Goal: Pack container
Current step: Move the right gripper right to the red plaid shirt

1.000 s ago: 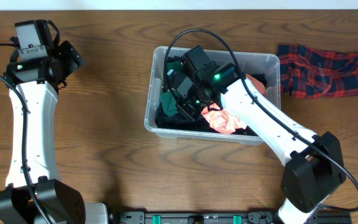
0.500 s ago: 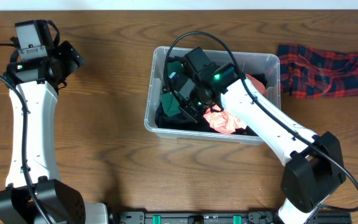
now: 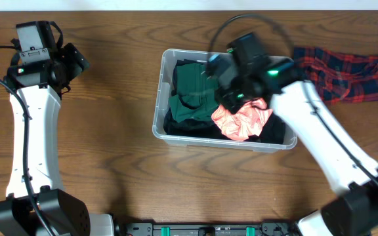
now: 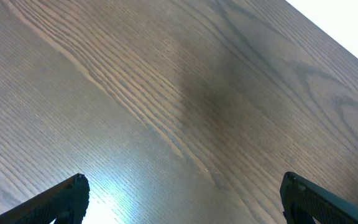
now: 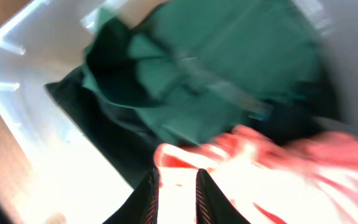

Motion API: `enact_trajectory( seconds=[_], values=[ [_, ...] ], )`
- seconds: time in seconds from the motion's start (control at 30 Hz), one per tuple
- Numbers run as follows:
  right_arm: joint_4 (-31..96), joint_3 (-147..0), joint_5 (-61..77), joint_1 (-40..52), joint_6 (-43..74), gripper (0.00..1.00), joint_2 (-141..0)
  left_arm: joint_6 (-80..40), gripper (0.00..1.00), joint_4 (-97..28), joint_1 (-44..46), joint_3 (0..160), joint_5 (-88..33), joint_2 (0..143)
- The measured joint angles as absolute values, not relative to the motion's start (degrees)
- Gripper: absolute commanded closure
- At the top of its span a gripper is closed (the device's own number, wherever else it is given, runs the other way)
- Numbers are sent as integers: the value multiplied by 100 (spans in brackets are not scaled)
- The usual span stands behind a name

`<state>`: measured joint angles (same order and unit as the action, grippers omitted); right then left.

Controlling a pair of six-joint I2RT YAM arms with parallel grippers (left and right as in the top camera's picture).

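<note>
Right wrist: container [image 5: 6,65] lies directly beneath the right jaws.

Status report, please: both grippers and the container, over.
Left gripper open, over table. Right gripper nearly shut, empty, above container. Green, black, pink clothes inside. Plaid cloth outside, to the right.

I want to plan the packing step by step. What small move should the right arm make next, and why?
Probably swing the right gripper rightward over the plaid cloth, opening it on the way. That cloth lies on the table, outside the container, while other clothes are already inside, and the gripper looks nearly shut and empty.
</note>
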<state>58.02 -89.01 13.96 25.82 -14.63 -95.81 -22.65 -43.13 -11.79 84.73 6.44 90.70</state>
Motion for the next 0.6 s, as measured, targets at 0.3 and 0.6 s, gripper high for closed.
enact_trajectory(
  seconds=[0.3, 0.6],
  values=[
    [5596, -8901, 1127, 786, -939, 75, -9284, -2265, 2, -4313, -1179, 8473, 644, 9070],
    [4530, -8897, 189, -792, -27, 71, -9295, -2265, 2, -4313, -1179, 8473, 644, 9070]
  ],
)
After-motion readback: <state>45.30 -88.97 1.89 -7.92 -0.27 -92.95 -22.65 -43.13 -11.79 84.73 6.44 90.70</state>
